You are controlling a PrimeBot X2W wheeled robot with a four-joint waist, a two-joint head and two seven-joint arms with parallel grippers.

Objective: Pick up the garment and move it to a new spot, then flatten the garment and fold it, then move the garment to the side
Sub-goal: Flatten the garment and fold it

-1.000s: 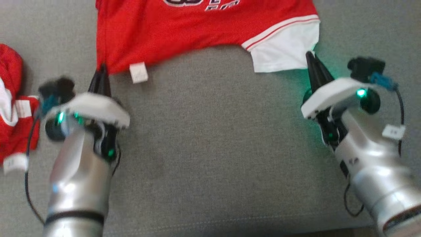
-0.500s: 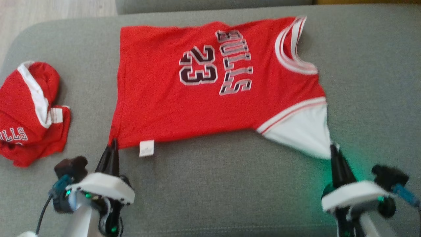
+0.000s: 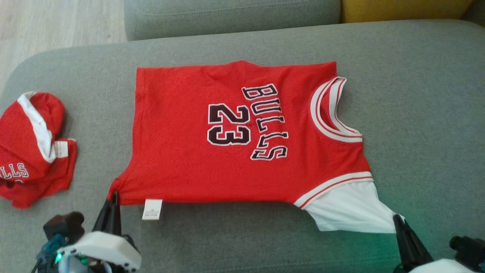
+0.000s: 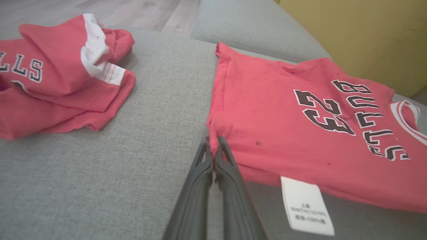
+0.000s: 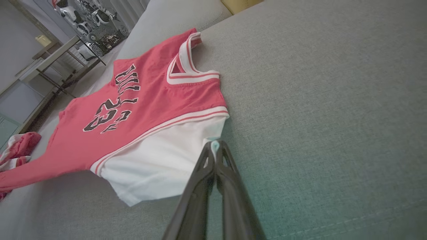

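We hold the red jersey (image 3: 227, 151) flat on the grey cushion (image 3: 416, 94)
Our left gripper (image 3: 114, 197) stays clamped on its hem corner at 7 o'clock, our right gripper (image 3: 396, 218) on the white sleeve tip at 5 o'clock — the head view has lifted since a second ago, and the whole jersey now shows.

Head view's left edge cuts second red garment (image 3: 34, 151); lettering there reads "LLS" only. Print on label (image 3: 152, 209) too small to read in head view. Bottom edge cuts bodies of left pincer (image 3: 114, 197), right pincer (image 3: 398, 220). Hem corner of jersey (image 3: 227, 125), tip of white sleeve (image 3: 348, 208) hidden inside pincers' closed grip. Top edge crops yellow cushion (image 3: 401, 9).
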